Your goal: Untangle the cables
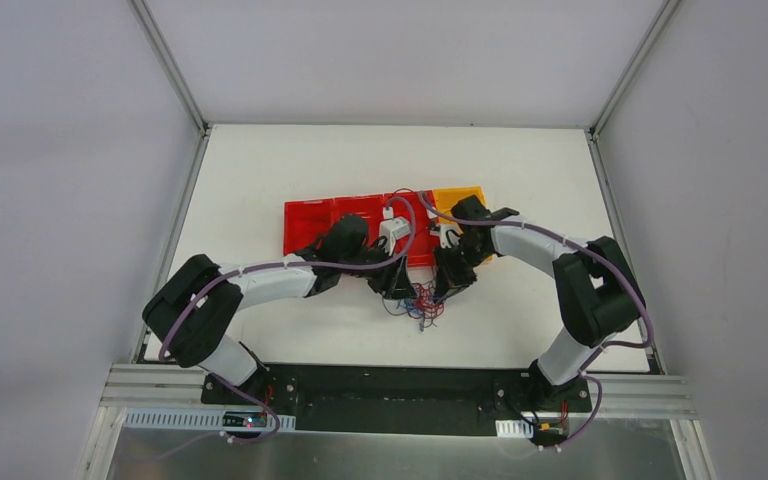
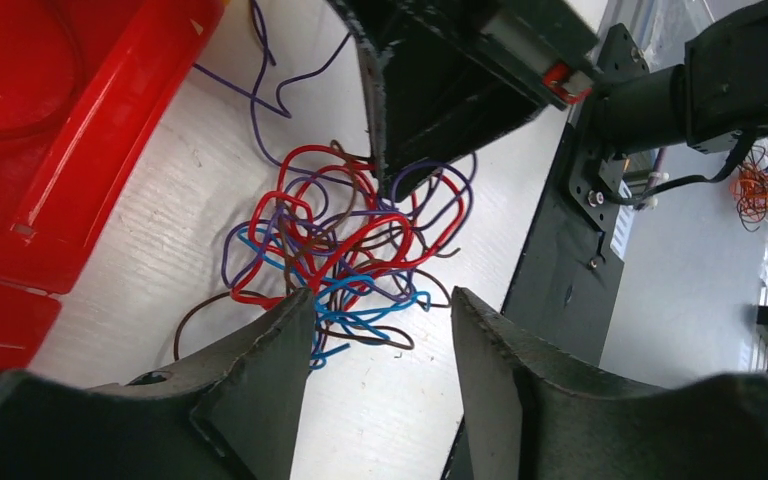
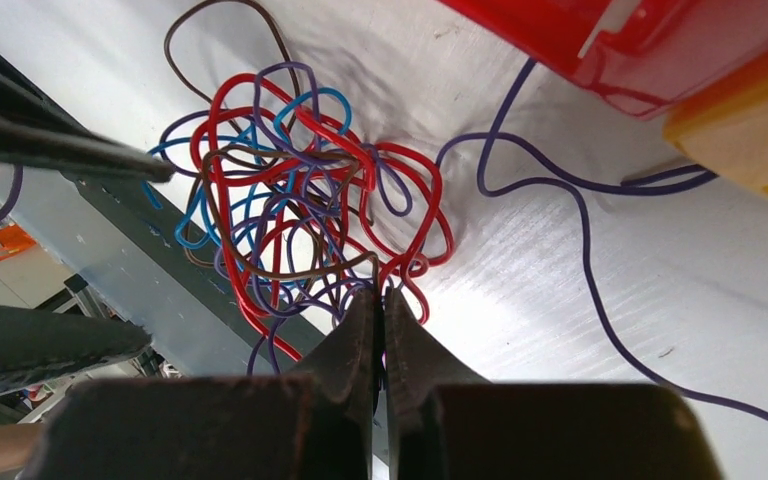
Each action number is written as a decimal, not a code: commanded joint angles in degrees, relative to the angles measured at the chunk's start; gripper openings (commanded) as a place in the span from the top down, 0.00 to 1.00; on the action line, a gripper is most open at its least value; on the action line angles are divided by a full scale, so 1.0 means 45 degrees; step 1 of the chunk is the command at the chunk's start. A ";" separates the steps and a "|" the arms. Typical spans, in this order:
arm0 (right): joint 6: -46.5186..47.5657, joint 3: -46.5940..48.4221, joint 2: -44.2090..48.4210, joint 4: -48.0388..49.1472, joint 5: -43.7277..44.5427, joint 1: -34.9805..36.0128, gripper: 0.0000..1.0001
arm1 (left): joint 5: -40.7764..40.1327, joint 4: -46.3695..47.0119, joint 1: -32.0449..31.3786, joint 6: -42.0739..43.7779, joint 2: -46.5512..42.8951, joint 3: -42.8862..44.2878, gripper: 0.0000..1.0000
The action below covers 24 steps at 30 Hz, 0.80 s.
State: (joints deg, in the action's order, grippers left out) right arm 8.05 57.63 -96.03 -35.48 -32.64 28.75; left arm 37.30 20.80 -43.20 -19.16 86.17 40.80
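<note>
Spread left fingers, right fingers pressed together at cables: likely light, springy, snag-prone; best pinched at a loose outer loop.

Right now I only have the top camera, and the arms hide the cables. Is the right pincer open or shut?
Observer: Shut. The right pincer has its tips pressed together at the edge of the cables; whether a strand is pinched, I cannot tell.
Operator: And the left one?
Observer: The left pincer is open, its tips at the tangle's opposite edge.
Operator: Any strand leading away?
Observer: Yes, a purple strand runs out of the tangle toward the red bin.
</note>
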 commanded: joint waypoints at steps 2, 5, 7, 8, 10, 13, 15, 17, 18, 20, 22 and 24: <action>0.0102 -0.0219 0.0849 -0.0013 0.0030 -0.0002 1.00 | -0.0123 0.0018 -0.0123 -0.0338 0.0775 0.0949 0.46; 0.0097 -0.0262 0.0978 0.0053 -0.0099 0.0012 1.00 | 0.0016 0.0021 -0.0182 0.0167 0.1281 0.1264 0.47; 0.0087 -0.0245 0.0998 0.0104 -0.0138 0.0011 1.00 | -0.0053 -0.0152 -0.0234 0.0311 0.1736 0.1433 0.46; 0.0090 -0.0232 0.1009 0.0111 -0.0171 0.0014 1.00 | -0.0079 -0.0257 -0.0255 0.0370 0.1958 0.1507 0.45; 0.0058 -0.0195 0.1051 0.0127 -0.0192 0.0011 1.00 | -0.0055 -0.0502 -0.0312 0.0597 0.2308 0.1611 0.44; 0.0075 -0.0184 0.1136 0.0126 -0.0144 -0.0020 1.00 | -0.0030 -0.0915 -0.0398 0.0896 0.2493 0.1724 0.49; 0.0131 -0.0212 0.1200 0.0071 0.0028 -0.0019 1.00 | 0.0209 -0.1187 -0.0419 0.1072 0.2294 0.1824 0.66; 0.0236 -0.0209 0.1185 -0.0086 0.0268 -0.0105 1.00 | 0.0432 -0.1730 -0.0412 0.1288 0.1545 0.1908 0.88; 0.0304 -0.0191 0.1189 -0.0179 0.0451 -0.0221 1.00 | 0.0472 -0.2019 -0.0418 0.1413 0.0925 0.1857 0.98; 0.0444 -0.0109 0.1165 -0.0363 0.1091 -0.0497 1.00 | 0.0770 -0.2697 -0.0407 0.1750 -0.0571 0.1834 1.00; 0.0600 0.0023 0.1193 -0.0520 0.1709 -0.0827 1.00 | 0.1357 -0.3749 -0.0373 0.2137 -0.2013 0.2039 1.00; 0.0891 0.0177 0.1169 -0.0781 0.2244 -0.1100 1.00 | 0.1950 -0.4663 -0.0259 0.2208 -0.3254 0.2305 1.00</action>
State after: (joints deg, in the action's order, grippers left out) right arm 9.17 56.55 -92.62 -35.73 -29.56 26.24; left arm 38.96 7.14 -44.62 -12.86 84.14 47.09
